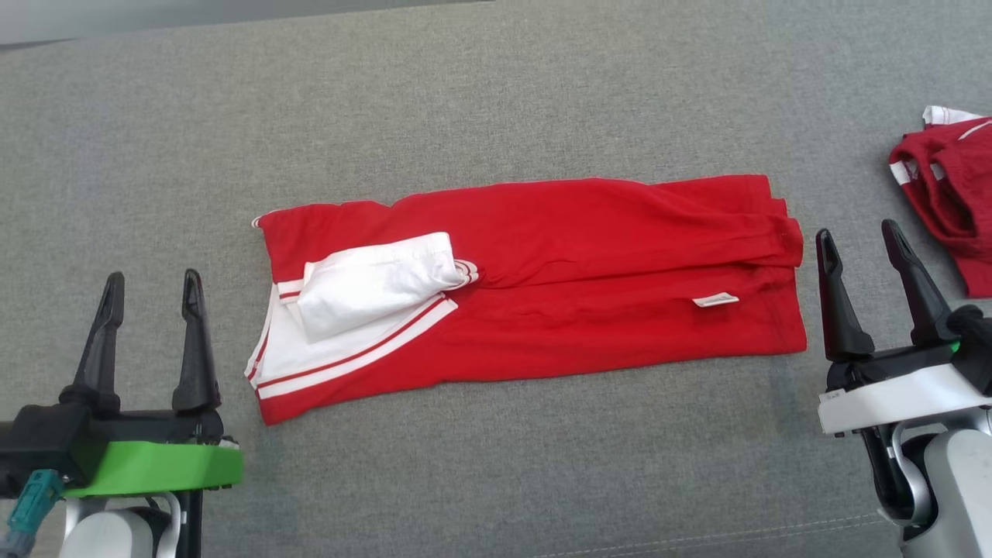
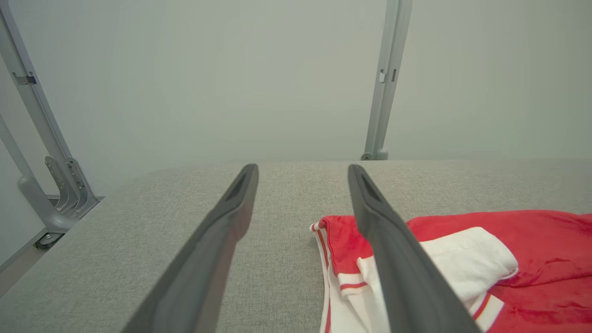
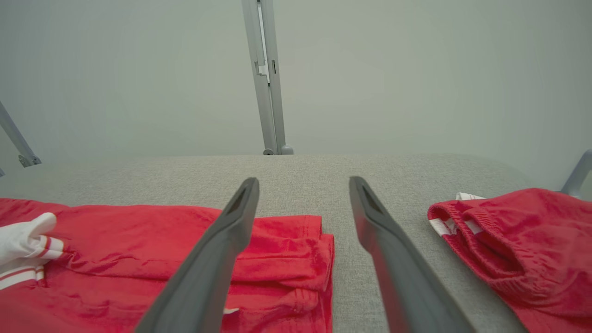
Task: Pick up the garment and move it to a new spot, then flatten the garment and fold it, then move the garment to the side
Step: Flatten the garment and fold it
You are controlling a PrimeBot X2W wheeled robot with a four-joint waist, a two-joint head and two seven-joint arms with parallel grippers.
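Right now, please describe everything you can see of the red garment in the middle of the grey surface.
The red garment is soft, knit-looking cloth, folded into a long band lying flat on the grey surface. At its left end a white sleeve with a red-striped cuff lies folded on top. A small white label shows near its right end. The left gripper and right gripper stand open off its ends, not holding it.

Bright, even, diffuse light from above, faint soft shadows along the garment [image 1: 581, 256] edges, head view sharp, wrist views bowed at their borders, dark fingers [image 2: 203, 259] slightly soft near the lens
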